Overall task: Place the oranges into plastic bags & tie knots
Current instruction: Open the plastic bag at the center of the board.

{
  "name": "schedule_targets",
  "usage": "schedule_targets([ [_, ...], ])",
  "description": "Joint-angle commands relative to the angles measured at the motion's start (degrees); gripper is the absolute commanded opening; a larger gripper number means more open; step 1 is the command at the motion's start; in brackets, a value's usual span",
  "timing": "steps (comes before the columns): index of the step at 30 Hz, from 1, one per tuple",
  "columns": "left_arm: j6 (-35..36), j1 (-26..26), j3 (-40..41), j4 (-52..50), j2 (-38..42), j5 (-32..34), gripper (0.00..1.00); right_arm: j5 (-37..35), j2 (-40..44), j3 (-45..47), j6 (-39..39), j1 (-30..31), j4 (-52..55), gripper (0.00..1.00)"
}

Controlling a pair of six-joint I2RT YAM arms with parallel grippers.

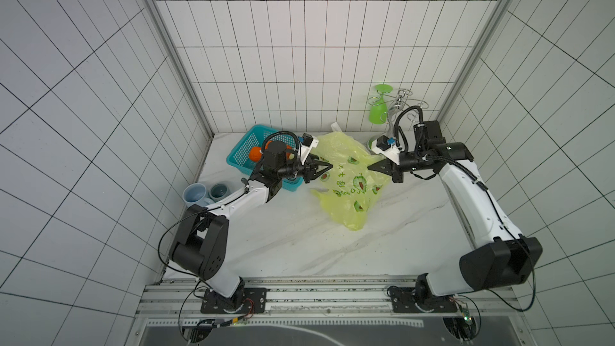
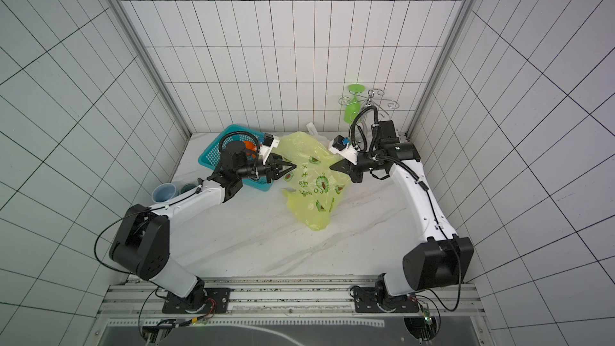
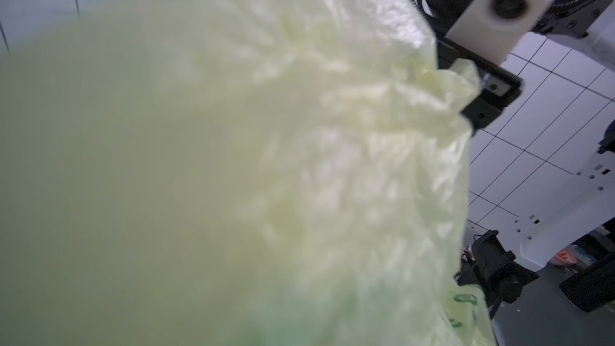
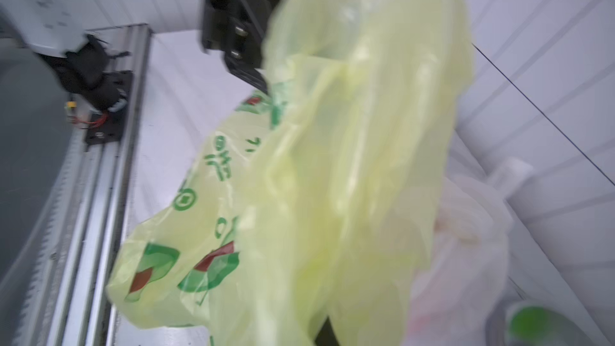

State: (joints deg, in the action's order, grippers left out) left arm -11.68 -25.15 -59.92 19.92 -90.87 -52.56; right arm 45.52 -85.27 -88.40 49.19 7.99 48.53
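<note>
A translucent yellow-green plastic bag (image 1: 346, 188) with avocado prints hangs between my two grippers, and its lower end rests on the marble table. My left gripper (image 1: 327, 169) is closing on the bag's left upper edge. My right gripper (image 1: 371, 168) is shut on the right upper edge. The bag (image 3: 233, 161) fills the left wrist view and hides the left jaws; in the right wrist view the bag (image 4: 349, 128) covers the right jaws. A white plastic bag (image 1: 336, 127) lies behind it by the back wall. Oranges show in the teal basket. No knots are in view.
The teal perforated basket (image 1: 244, 148) stands at the back left under my left wrist. Two blue-grey cups (image 1: 196, 193) sit by the left wall. A green goblet (image 1: 379, 108) hangs on a wire rack (image 1: 404, 99) at the back right. Tiled walls close in three sides.
</note>
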Motion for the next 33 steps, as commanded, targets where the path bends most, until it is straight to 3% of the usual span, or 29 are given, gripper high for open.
schedule_targets([
  [1,-1.94,-1.88,2.53,1.09,4.91,0.44,0.0,-28.47,-6.38,-4.06,-23.85,2.43,-18.17,0.25],
  [2,-2.76,-2.37,2.99,-0.76,6.27,3.03,0.0,-36.04,-9.21,-7.54,-25.32,3.8,-17.5,0.36],
  [3,-4.45,-2.73,3.27,-2.07,7.37,6.02,0.0,-41.17,-11.22,-10.09,-25.17,5.08,-16.33,0.53],
  [4,-7.79,-3.01,3.53,-3.55,8.45,10.68,0.0,-46.12,-12.44,-11.69,-24.75,6.53,-15.66,0.79],
  [5,-11.97,-3.19,3.58,-4.85,9.3,14.88,0.01,-49.15,-12.08,-11.19,-23.56,7.91,-16.46,0.85],
  [7,-19.42,-3.64,3.26,-6.74,10.6,20.26,0.01,-49.78,-7.65,-6.41,-20.7,10.14,-20.36,0.9],
  [9,-25.77,-4.5,2.49,-7.91,11.47,23.45,0.0,-45.01,-0.95,0.2,-19.23,11.29,-25.01,0.94],
  [14,-37.42,-5.26,-3.7,-16.2,9.32,25.92,0.0,-24.93,12.41,8.88,-20.79,11.65,-27.25,0.97],
  [18,-40.53,-6.13,-4.78,-16.23,7.49,25.22,0.0,-11.47,14.52,14.84,-23.38,14.28,-26.98,0.97],
  [22,-43.15,-6.66,-2.53,-12.16,7.93,23.79,0.0,-11.62,12.62,22.05,-23.74,15.82,-33.66,0.97],
  [25,-43.74,-6.76,-1.32,-10.17,8.93,22.9,0.01,-12.81,8.69,22.31,-22.06,15.76,-33.96,0.89],
  [26,-43.3,-6.76,-1.25,-10.08,9.28,22.95,0.02,-11.91,7.85,22.22,-20.91,15.7,-33.21,0.78],
  [27,-42.72,-6.76,-1.32,-10.16,9.47,22.78,0.04,-10.47,7.59,22.58,-20.36,15.41,-33.2,0.59],
  [28,-42.19,-6.76,-1.29,-10.17,9.48,22.55,0.06,-8.1,7.72,22.97,-19.89,14.83,-33.24,0.48],
  [29,-41.65,-6.76,-1.33,-10.08,9.61,22.22,0.09,-3.24,8.04,23.18,-19.27,13.19,-33.24,0.3],
  [30,-40.34,-6.76,-1.18,-9.72,9.81,21.87,0.17,2.39,8.17,23.02,-19.22,10.84,-33.03,0.1],
  [31,-38.43,-6.69,-0.87,-9.03,10.13,21.13,0.29,8.44,8.08,22.88,-19.45,8.13,-32.81,0.0],
  [33,-31.26,-5.33,-0.43,-9.07,11.96,18.63,0.52,22.96,7.18,22.13,-20.38,1.05,-32.53,0.0],
])
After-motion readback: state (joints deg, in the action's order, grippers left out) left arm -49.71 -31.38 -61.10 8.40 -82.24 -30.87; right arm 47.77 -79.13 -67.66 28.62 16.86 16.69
